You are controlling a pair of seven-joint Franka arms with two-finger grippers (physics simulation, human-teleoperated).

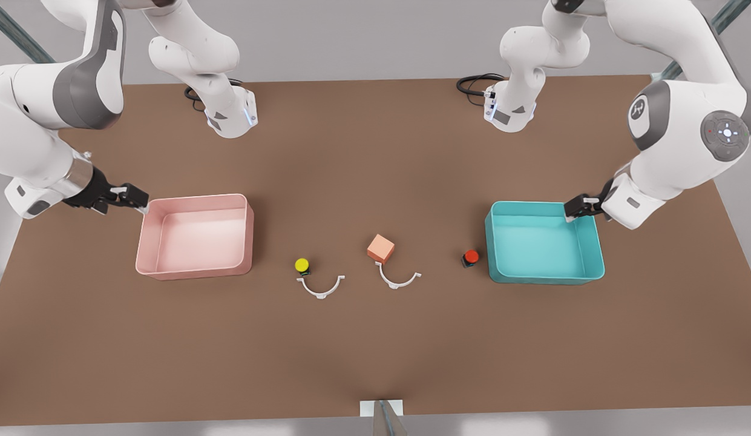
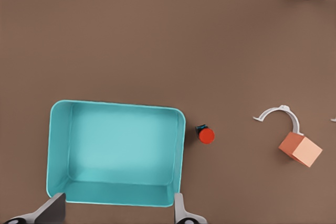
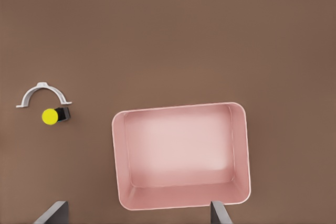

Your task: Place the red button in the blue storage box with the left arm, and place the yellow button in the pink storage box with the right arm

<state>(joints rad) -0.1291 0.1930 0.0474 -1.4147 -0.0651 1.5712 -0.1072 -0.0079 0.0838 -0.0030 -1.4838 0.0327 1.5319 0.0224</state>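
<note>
Now the red button [image 1: 470,257] sits on the table [image 1: 375,351] just left of the blue storage box [image 1: 596,254]; the yellow button [image 1: 302,265] sits right of the pink storage box [image 1: 248,233]. Left gripper [image 1: 567,210] and right gripper [image 1: 143,207] hang wide apart, holding nothing

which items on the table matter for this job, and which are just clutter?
Job items: red button, blue box, yellow button, pink box. Left gripper hovers open at the blue box's far corner; right gripper hovers open at the pink box's far corner.

Clutter: orange cube, two white curved clips.
</note>
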